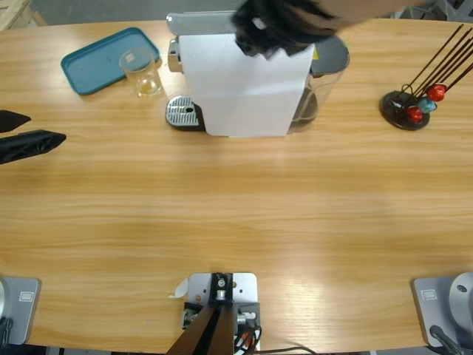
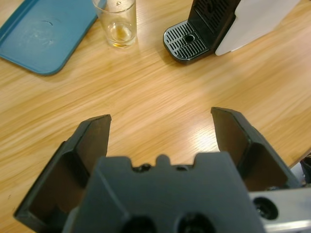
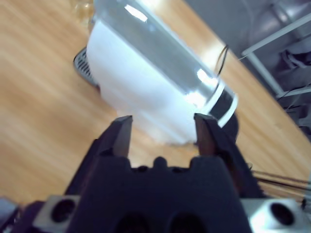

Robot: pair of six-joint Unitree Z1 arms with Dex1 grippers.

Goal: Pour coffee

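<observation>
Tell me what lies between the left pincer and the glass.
Nothing visible does. The left pincer is open over bare wooden table; the glass stands ahead beside the blue tray, with the coffee machine's drip grate off to one side.

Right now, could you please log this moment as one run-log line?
left hand: open, over bare table | right hand: open, above coffee machine | glass: beside tray, no dark coffee

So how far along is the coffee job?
Early. The glass stands off the blue tray, beside the machine's drip grate, not under the spout, without coffee. The right gripper hovers open above the coffee machine; the left gripper waits open, empty. Brewing and pouring remain.
</observation>
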